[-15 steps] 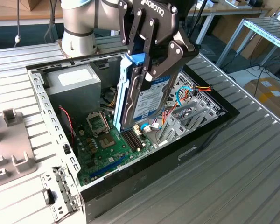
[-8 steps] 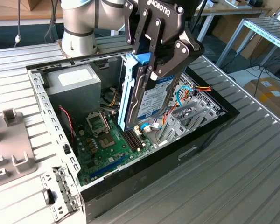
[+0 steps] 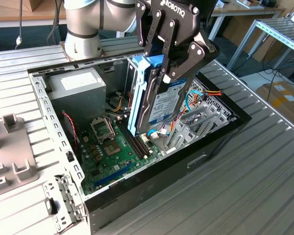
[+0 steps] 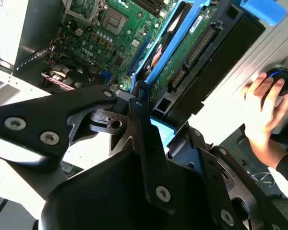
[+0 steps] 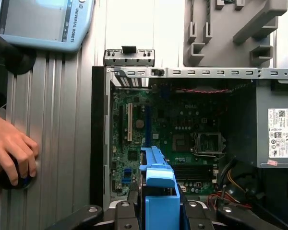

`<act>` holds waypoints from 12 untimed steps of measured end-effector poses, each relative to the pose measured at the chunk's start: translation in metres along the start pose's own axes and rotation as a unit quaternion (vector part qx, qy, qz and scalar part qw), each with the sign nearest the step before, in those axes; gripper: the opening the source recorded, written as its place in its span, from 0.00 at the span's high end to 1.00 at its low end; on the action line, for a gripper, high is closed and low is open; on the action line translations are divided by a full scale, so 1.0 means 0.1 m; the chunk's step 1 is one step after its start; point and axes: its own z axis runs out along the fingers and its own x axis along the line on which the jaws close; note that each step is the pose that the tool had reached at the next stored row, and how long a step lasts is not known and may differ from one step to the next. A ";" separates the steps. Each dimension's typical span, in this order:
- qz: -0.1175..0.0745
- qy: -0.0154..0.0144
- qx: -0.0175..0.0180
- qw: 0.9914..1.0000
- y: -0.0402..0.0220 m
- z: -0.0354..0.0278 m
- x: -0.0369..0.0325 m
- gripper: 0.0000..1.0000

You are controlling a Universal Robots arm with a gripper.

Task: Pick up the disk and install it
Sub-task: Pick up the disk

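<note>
Disk (image 3: 167, 105) clamped in tool (image 3: 167, 73), upright over open case (image 3: 186, 161). Seems hard, a bit heavy, easy to hurt. Best gripped on both flat sides.

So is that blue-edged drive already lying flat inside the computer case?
No, the gripper holds the disk upright, above the motherboard in the open case.
</note>
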 end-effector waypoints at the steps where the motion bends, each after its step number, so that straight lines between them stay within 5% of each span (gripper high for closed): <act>1: 0.000 0.000 0.000 1.000 -0.008 0.000 0.000 0.63; 12: 0.000 0.002 0.000 1.000 -0.103 0.002 0.002 0.63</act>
